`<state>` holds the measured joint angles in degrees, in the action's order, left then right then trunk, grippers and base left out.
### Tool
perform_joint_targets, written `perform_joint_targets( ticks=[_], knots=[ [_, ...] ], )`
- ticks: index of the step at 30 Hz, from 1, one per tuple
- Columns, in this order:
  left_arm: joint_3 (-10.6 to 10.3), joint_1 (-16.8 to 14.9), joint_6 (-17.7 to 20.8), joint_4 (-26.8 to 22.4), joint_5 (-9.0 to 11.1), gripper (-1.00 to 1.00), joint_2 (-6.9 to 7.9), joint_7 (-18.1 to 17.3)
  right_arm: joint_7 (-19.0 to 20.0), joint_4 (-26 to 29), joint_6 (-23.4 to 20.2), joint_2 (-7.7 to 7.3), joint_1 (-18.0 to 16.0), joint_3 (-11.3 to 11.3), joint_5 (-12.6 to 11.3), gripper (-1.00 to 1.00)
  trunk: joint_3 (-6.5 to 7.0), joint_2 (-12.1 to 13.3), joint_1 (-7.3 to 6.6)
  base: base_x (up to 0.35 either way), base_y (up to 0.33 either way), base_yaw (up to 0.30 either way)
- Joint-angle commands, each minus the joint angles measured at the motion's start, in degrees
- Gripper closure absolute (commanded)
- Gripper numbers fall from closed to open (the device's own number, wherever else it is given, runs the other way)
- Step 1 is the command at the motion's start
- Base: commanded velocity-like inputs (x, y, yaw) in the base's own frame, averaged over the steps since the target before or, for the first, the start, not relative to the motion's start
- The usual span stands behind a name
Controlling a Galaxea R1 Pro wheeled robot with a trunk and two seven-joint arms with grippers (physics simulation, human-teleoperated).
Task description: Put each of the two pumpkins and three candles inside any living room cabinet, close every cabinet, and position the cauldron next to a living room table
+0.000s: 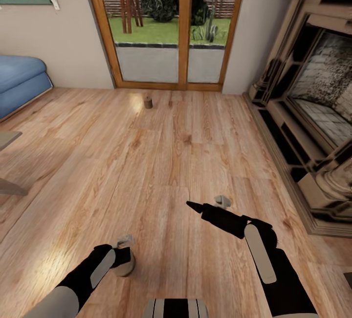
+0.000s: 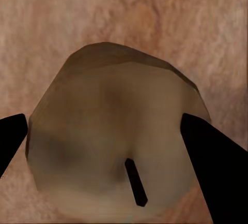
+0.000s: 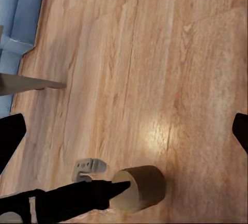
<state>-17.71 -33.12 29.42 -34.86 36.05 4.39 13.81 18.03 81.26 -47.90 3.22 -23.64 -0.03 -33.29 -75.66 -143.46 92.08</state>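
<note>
My left gripper (image 1: pixel 123 255) hangs low over the wooden floor, near my base, shut on a stubby beige candle (image 1: pixel 125 267). In the left wrist view the candle (image 2: pixel 113 131) sits between the two black fingers (image 2: pixel 214 167), its wick pointing at the camera. The right wrist view has the same candle (image 3: pixel 140 187) at the tip of a left finger. A second candle (image 1: pixel 147 101) stands far ahead on the floor, near the glass door. My right gripper (image 1: pixel 195 206) hovers open over bare floor, nothing between its fingers. The pumpkins, cabinet and cauldron are out of view.
An ornate grey fireplace surround (image 1: pixel 313 112) runs along the right wall. A blue sofa (image 1: pixel 22 83) and a pale table edge (image 1: pixel 7 137) stand at the left. A wood-framed glass door (image 1: pixel 168 29) closes the far wall. Open wooden floor (image 1: pixel 176 161) lies between them.
</note>
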Motion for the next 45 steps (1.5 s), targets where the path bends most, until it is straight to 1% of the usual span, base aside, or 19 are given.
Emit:
perform_joint_targets(
  ticks=[1, 5, 6, 8, 10, 13, 16, 18, 20, 24, 31, 33, 34, 35, 36, 39, 40, 43, 45],
  knots=[
    [1.7, 0.0, 1.3, -0.7, 0.4, 1.00, 0.57, 0.0, -1.7, 0.0, -0.1, 0.01, 0.0, 0.6, 0.0, -1.00, 0.22, 0.0, -0.02, 0.000, 0.000, 0.000],
    [9.2, 0.0, 7.4, -3.4, 0.5, 1.00, 2.29, -0.2, -9.1, -0.1, -0.3, 0.26, 0.0, 3.3, -0.2, -1.00, 1.11, 0.1, -0.12, 0.000, 0.000, 0.000],
    [11.8, 0.0, 9.6, -4.4, 0.5, 1.00, 3.15, -0.6, -11.7, -0.1, -0.3, 0.52, 0.0, 4.5, -0.2, -1.00, 1.33, 0.1, -0.15, 0.000, 0.000, 0.000],
    [15.1, 0.0, 12.6, -5.3, 0.6, 1.00, 4.62, -1.8, -14.4, -0.1, -0.4, 0.84, -0.1, 6.1, -0.2, -1.00, 1.77, 0.1, -0.20, 0.000, 0.000, 0.000],
    [18.6, 0.0, 15.8, -5.8, 0.6, 1.00, 6.43, -4.6, -16.1, -0.1, -0.3, 1.20, -0.1, 7.6, -0.2, -1.00, 2.22, 0.1, -0.25, 0.000, 0.000, 0.000],
    [23.2, 0.0, 19.9, -6.0, 0.6, 1.00, 8.99, -10.5, -17.6, -0.1, 0.1, 1.46, -0.1, 10.7, 0.0, -1.00, 2.88, 0.2, -0.33, 0.000, 0.000, 0.000],
    [25.8, 0.0, 22.0, -6.1, 0.5, 1.00, 11.14, -15.4, -18.2, -0.2, 0.3, 1.52, -0.1, 12.7, 0.1, -1.00, 3.55, 0.2, -0.41, 0.000, 0.000, 0.000],
    [26.4, 0.0, 22.4, -6.1, 0.5, 1.00, 11.82, -16.5, -18.3, -0.3, 0.3, 1.56, -0.1, 13.3, 0.1, -1.00, 3.91, 1.0, -0.85, 0.000, 0.000, 0.000],
    [26.8, 0.0, 22.8, -6.1, 0.5, 1.00, 12.38, -17.3, -18.4, -0.5, 0.4, 1.59, -0.1, 13.7, 0.2, -1.00, 3.91, 1.0, -0.85, 0.000, 0.000, 0.000],
    [26.9, 0.0, 22.4, -6.1, 0.5, 1.00, 12.50, -17.8, -18.4, -0.5, 0.4, 1.71, -0.1, 13.8, 0.0, -1.00, 3.91, 1.0, -0.85, 0.002, 0.000, 0.000],
    [26.9, 0.0, 22.4, -6.1, 0.6, 1.00, 12.47, -17.9, -18.5, -0.4, 0.1, 2.93, -0.1, 13.9, 0.1, -1.00, 3.91, 1.0, -0.85, 0.211, 0.059, 0.000],
    [26.9, 0.0, 22.5, -6.1, 0.6, 1.00, 12.53, -17.9, -19.5, -0.4, -0.1, 3.20, -0.1, 14.0, 0.2, -1.00, 3.91, 1.0, -0.85, 0.295, 0.105, 0.000],
    [26.9, 0.0, 22.5, -6.1, 0.5, 1.00, 12.55, -17.9, -20.6, -0.4, -0.1, 3.31, -0.1, 14.0, 0.2, -1.00, 3.91, 1.0, -0.85, 0.300, 0.118, 0.000],
    [26.9, 0.0, 22.5, -6.1, 0.5, 1.00, 12.57, -17.9, -25.5, -0.4, 0.0, 3.95, -0.1, 14.1, 0.0, -1.00, 3.91, 1.0, -0.85, 0.298, 0.150, 0.000],
    [26.9, 0.0, 22.5, -6.1, 0.5, 1.00, 12.57, -17.9, -26.4, -0.4, 0.0, 4.09, -0.1, 14.1, 0.0, -1.00, 3.91, 1.0, -0.85, 0.295, 0.156, 0.000],
    [26.9, 0.0, 22.5, -6.1, 0.5, 1.00, 12.59, -17.9, -32.5, -0.4, 0.2, 5.08, -0.1, 14.1, 0.1, -1.00, 3.91, 1.0, -0.85, 0.282, 0.176, 0.000],
    [26.9, 0.0, 22.5, -6.1, 0.5, 1.00, 12.58, -17.9, -36.8, -0.4, 0.2, 5.59, -0.1, 14.2, 0.1, -1.00, 3.91, 1.0, -0.85, 0.274, 0.188, 0.000],
    [26.9, 0.0, 22.5, -6.1, 0.5, 1.00, 12.57, -17.9, -45.7, -0.4, 0.3, 6.78, -0.1, 15.0, 0.0, -1.00, 3.91, 1.0, -0.85, 0.271, 0.192, 0.000],
    [26.9, 0.0, 22.5, -6.1, 0.5, 1.00, 12.57, -17.8, -49.9, -0.4, 0.3, 6.78, -0.1, 16.0, -0.1, -1.00, 3.91, 1.0, -0.85, 0.270, 0.191, 0.000]
  ],
)
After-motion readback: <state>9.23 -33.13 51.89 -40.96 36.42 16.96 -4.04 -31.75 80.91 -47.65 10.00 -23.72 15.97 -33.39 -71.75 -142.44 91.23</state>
